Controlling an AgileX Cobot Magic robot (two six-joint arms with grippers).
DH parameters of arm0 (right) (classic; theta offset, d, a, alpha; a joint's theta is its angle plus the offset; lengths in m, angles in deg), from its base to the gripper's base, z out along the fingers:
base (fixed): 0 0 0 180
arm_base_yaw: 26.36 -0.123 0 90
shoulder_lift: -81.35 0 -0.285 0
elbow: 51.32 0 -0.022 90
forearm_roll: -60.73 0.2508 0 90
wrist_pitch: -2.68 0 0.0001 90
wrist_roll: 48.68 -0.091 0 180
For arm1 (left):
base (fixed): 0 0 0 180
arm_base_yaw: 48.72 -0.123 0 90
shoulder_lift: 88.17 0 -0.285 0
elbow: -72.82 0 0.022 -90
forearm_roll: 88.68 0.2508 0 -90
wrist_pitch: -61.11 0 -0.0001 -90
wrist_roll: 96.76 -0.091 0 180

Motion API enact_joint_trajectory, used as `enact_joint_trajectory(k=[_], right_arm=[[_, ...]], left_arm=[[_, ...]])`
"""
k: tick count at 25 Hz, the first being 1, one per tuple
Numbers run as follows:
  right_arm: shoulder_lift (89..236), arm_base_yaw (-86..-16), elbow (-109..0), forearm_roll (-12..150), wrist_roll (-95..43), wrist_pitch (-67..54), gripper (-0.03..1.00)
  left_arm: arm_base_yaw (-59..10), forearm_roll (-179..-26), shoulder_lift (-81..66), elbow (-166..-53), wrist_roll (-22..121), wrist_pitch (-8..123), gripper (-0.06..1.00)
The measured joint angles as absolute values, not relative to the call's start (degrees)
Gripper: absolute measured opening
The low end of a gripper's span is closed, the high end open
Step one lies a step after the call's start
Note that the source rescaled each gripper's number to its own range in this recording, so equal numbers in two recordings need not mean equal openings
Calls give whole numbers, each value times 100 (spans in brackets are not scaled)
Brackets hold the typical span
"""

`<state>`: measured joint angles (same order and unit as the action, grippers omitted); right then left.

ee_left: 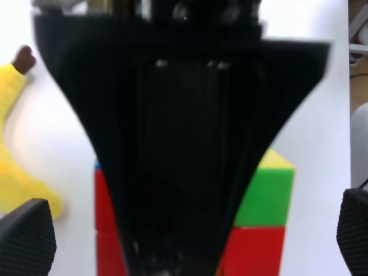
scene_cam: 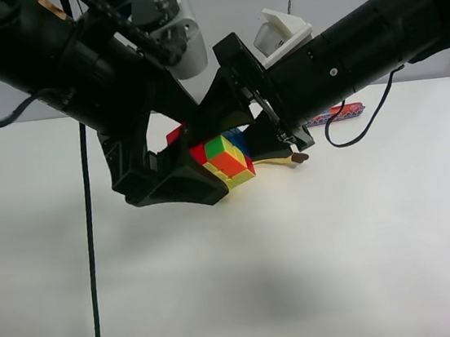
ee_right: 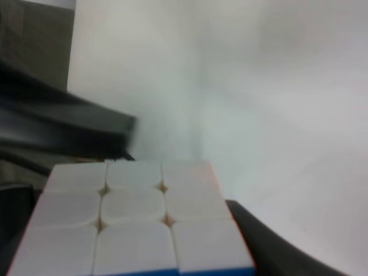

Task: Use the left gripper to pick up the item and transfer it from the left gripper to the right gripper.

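A Rubik's cube (scene_cam: pixel 228 158) with red, green, orange and yellow tiles hangs above the white table (scene_cam: pixel 304 274), between the two grippers. In the left wrist view the cube (ee_left: pixel 264 201) sits behind the other arm's black gripper body (ee_left: pixel 184 144). My left gripper (ee_left: pixel 187 233) is open, its padded fingertips (ee_left: pixel 23 238) standing wide of the cube's sides. In the right wrist view the cube's white face (ee_right: pixel 132 224) fills the space between the fingers of my right gripper (ee_right: pixel 135 241), which is shut on it. In the exterior view the two grippers meet at the cube.
A yellow banana (scene_cam: pixel 278 162) lies on the table just behind the cube; it also shows in the left wrist view (ee_left: pixel 14 172). A red-and-blue tube (scene_cam: pixel 341 111) lies further back. A black cable (scene_cam: pixel 91 234) hangs down at the exterior view's left.
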<state>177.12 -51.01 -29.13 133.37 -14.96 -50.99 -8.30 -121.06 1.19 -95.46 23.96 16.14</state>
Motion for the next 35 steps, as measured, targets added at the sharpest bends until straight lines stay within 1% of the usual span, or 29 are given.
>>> enact_joint_trajectory(k=[5, 10, 17, 26, 31, 35], right_arm=[[17712, -5101, -2913, 13337, -1496, -5099, 0], [17712, -5101, -2913, 13337, -1496, -5099, 0], [17712, -5101, -2913, 13337, -1496, -5099, 0], [17712, -5101, -2913, 13337, -1496, -5079, 0], [17712, -5101, -2913, 13337, -1496, -5079, 0], [17712, -5101, -2913, 13337, -1496, -5079, 0]], left_arm=[[-830, -11881, -343, -9546, 2651, 1575, 98], [-830, -11498, -827, -9546, 3301, 1247, 98], [-830, -11359, -1229, -9546, 3887, 482, 98], [-830, -11257, -1274, -9546, 4076, -711, 98], [-830, -10586, -1506, -9546, 4289, -746, 98], [-830, -9708, -1898, -9546, 4960, -585, 98]])
